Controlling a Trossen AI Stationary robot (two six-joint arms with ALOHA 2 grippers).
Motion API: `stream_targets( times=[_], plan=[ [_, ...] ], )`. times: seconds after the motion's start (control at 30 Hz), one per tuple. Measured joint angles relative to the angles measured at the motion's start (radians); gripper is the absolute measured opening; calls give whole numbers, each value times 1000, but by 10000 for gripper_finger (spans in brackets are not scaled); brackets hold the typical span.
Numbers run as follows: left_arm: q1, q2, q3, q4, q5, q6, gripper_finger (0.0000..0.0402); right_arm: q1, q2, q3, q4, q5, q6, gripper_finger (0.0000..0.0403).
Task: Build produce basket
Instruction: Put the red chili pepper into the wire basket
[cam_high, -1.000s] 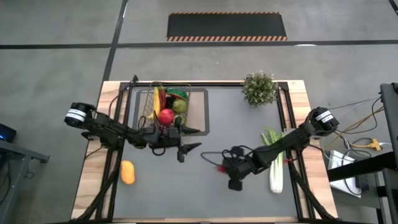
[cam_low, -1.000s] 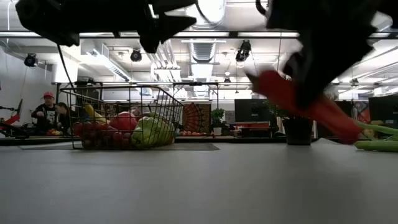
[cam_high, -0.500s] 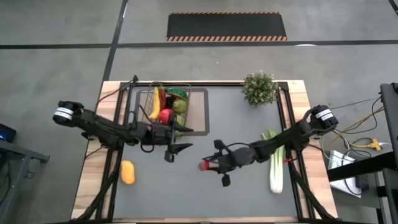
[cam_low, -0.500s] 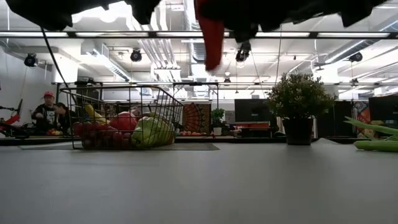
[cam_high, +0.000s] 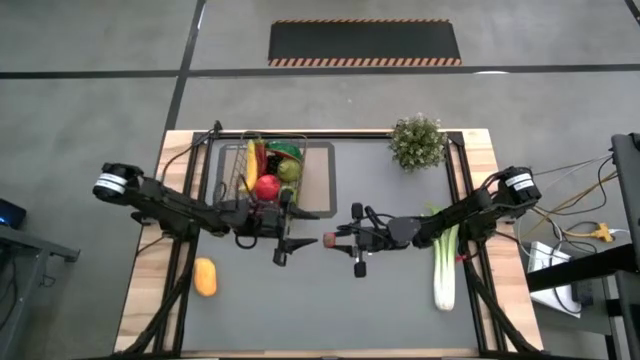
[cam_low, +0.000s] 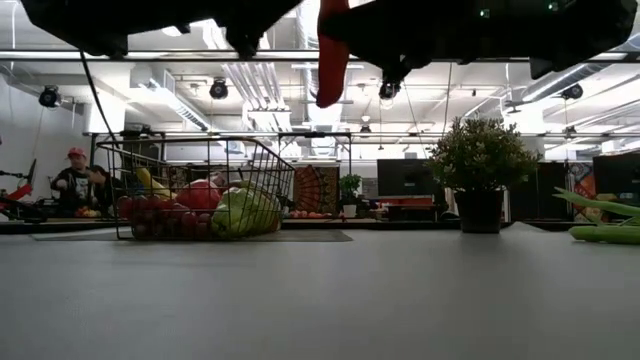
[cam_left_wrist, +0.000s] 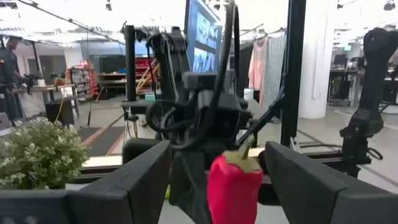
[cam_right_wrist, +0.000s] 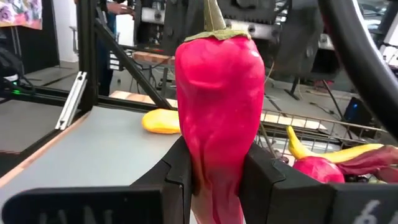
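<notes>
A: Where's the basket (cam_high: 268, 176) from your seat?

B: At the back left of the desk (cam_high: 380, 310), on a tan mat (cam_high: 322, 180). I see a banana (cam_high: 249, 164), an apple (cam_high: 267, 187) and green fruit (cam_high: 289, 170) in it, plus a watermelon slice (cam_high: 283, 151) at the far end. From the low camera it looks well filled, with grapes (cam_low: 150, 212) along the near side.

A: And the chili?

B: My right tool (cam_high: 333, 240) is clamped on the red chili (cam_right_wrist: 214, 106). It's held up off the desk near the middle, just right of the basket. The right wrist camera shows both fingers (cam_right_wrist: 258, 177) pressed against its sides, stem end out.

A: Left arm?

B: The left tool (cam_high: 287, 238) sits beside the basket's near right corner, facing the chili. Its fingers (cam_left_wrist: 134, 180) stand apart with nothing between them. The chili looks close to them, but I can't tell from here whether anything touches.

A: What else is out?

B: An orange fruit (cam_high: 205, 277) lies on the desk at the front left, well apart from the basket. The leek (cam_high: 443, 262) lies on the right, under my right arm. A potted plant (cam_high: 417, 141) stands at the back right.
</notes>
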Motion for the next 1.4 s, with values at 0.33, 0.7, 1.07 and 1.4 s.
stream_targets(
  times=[0.33, 0.7, 1.07, 1.4],
  plan=[
    [0, 101, 41, -4, 59, -2, 242, -6, 0, -2, -9, 2, 13, 75],
    [0, 191, 121, -1, 74, 30, 231, -5, 0, -2, -10, 8, 17, 76],
    [0, 191, 123, -3, 72, 33, 95, -5, 0, -2, -21, 7, 14, 92],
    [-1, 183, 122, -13, 53, 33, 100, -5, -7, -2, -37, 10, 29, 216]
  ],
)
